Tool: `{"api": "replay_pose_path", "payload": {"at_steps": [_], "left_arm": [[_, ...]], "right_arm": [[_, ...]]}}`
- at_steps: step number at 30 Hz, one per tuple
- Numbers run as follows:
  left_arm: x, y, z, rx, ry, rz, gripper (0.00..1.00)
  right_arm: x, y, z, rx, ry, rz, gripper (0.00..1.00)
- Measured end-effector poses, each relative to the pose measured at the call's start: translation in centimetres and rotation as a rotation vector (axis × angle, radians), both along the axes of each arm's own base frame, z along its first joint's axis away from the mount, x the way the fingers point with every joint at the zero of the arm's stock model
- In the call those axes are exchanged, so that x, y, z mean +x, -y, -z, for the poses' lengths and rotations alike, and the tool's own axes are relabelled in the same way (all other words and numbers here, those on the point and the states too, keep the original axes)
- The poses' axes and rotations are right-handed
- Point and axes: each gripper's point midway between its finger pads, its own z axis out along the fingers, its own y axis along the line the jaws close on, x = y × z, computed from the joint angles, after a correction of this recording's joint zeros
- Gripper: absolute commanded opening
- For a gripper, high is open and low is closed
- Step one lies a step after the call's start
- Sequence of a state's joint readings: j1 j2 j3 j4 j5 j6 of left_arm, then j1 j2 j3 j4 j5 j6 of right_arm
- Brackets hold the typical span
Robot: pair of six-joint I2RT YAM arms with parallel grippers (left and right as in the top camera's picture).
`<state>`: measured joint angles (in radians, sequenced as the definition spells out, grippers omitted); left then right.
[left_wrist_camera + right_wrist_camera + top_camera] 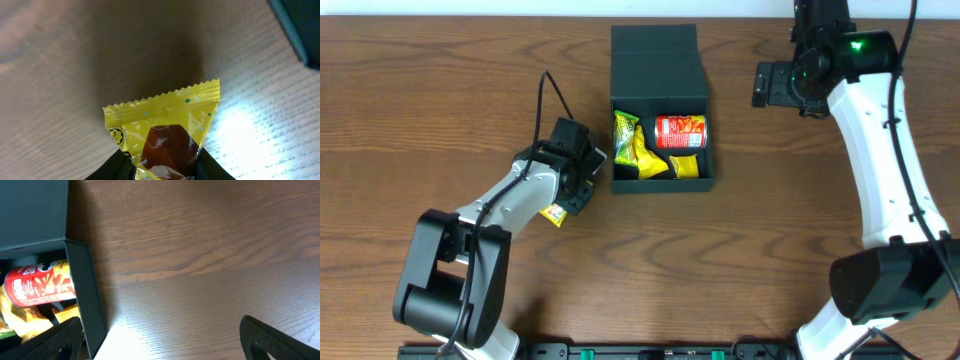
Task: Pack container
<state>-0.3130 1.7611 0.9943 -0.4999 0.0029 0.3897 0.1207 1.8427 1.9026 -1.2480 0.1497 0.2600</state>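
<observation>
My left arm is stretched low over the worktop (440,80), with the left tool (563,200) pinched onto a yellow packet (165,120) just left of the container (655,60). My right arm sits off the container's right side, right tool (160,325) spread wide, holding nothing. From overhead the left tool hides most of the packet, and the wrist view crops its bottom.

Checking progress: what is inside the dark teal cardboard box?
The dark teal cardboard box holds a red cylindrical chip can, a green-yellow packet and yellow packets; anything beneath them is covered.
</observation>
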Motion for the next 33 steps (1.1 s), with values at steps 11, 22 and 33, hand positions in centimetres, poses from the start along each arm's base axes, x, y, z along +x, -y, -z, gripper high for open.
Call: {"api": "replay_pose_path", "payload": {"at_steps": [11, 22, 33], "left_arm": [[5.1, 1.6, -5.7, -0.056, 0.124, -0.068, 0.27], [8.6, 2.6, -10.9, -0.203, 0.219, -0.369, 0.25], [10.4, 5.7, -12.6, -0.378, 0.296, -0.57, 0.24]], "right_arm": [[0.1, 0.0, 0.0, 0.0, 0.003, 0.0, 0.99], [0.2, 0.0, -0.1, 0.001, 0.011, 0.0, 0.99], [0.2, 0.0, -0.1, 0.002, 0.011, 0.0, 0.99]]}}
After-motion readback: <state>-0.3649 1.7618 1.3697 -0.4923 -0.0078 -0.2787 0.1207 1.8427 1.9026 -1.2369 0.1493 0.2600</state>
